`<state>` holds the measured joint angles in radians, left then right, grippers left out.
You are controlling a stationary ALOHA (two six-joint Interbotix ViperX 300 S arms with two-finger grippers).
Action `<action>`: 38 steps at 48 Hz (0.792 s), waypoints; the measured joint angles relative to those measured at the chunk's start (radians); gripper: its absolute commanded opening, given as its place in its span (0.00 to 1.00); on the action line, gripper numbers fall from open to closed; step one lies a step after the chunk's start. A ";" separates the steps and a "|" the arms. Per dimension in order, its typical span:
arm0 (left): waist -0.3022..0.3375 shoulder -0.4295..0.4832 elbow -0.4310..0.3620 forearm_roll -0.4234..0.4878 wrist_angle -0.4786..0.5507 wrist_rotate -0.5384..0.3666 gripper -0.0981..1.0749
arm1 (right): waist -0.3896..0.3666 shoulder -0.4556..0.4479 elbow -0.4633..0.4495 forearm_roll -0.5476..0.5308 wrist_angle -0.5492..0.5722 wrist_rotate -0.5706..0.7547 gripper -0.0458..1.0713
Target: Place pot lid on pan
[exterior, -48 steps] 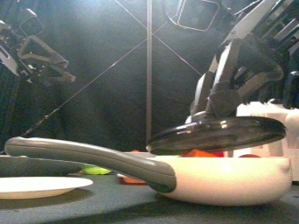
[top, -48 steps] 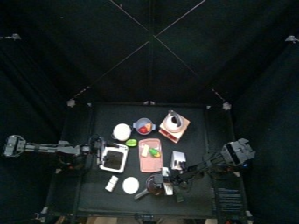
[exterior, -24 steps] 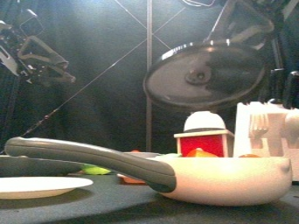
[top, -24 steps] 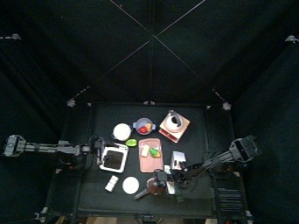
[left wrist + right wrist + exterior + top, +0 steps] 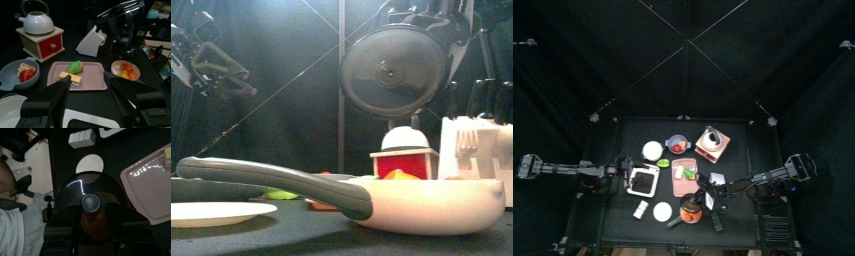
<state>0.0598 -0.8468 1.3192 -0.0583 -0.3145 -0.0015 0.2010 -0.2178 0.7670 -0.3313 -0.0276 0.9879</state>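
The pan (image 5: pixel 428 206) stands near the table's front edge, cream outside with a long grey handle (image 5: pixel 271 178); from above the orange food in it shows. High above it hangs the dark pot lid (image 5: pixel 394 70), turned on edge with its underside facing the front. My right gripper (image 5: pixel 448 40) holds the lid by its knob. In the right wrist view the lid (image 5: pixel 90 203) fills the middle. My left gripper (image 5: pixel 90 107) stands open and holds nothing, at the table's left side (image 5: pixel 613 176).
A white round disc (image 5: pixel 663 211) lies left of the pan. Behind are a pink tray (image 5: pixel 80 76), a blue bowl (image 5: pixel 19 76), a kettle (image 5: pixel 37 21) on a red box and a knife block (image 5: pixel 476 145). A person's sleeve (image 5: pixel 20 230) shows beyond the table.
The lid went from lying nearly flat just over the pan to standing on edge high above it. The right arm rose and swung; the pan's inside now shows from above.
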 measured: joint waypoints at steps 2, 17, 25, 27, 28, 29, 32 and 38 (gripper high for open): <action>0.002 -0.002 0.000 0.000 0.003 0.000 0.85 | -0.003 -0.002 0.005 0.000 -0.015 0.002 0.61; 0.002 0.000 0.000 -0.002 0.015 0.000 0.85 | -0.049 -0.067 -0.014 0.081 0.189 0.002 0.61; 0.000 0.000 0.000 -0.008 0.015 0.000 0.85 | -0.052 -0.114 -0.063 0.048 0.314 0.006 0.60; 0.000 -0.002 0.000 -0.009 0.017 0.000 0.85 | -0.054 -0.115 -0.077 0.038 0.345 0.006 0.60; 0.002 0.000 0.000 -0.011 0.017 0.000 0.85 | -0.054 -0.115 -0.084 0.032 0.364 0.006 0.60; 0.000 0.000 0.000 -0.011 0.017 0.002 0.85 | -0.055 -0.114 -0.092 0.025 0.383 0.006 0.60; 0.002 -0.002 0.000 -0.009 0.017 0.000 0.85 | -0.055 -0.115 -0.120 -0.003 0.454 0.006 0.60; 0.000 0.000 0.000 -0.009 0.020 0.000 0.85 | -0.052 -0.118 -0.176 -0.055 0.581 0.025 0.61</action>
<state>0.0598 -0.8468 1.3192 -0.0675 -0.2945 -0.0015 0.1488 -0.3359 0.5906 -0.3866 0.5538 1.0124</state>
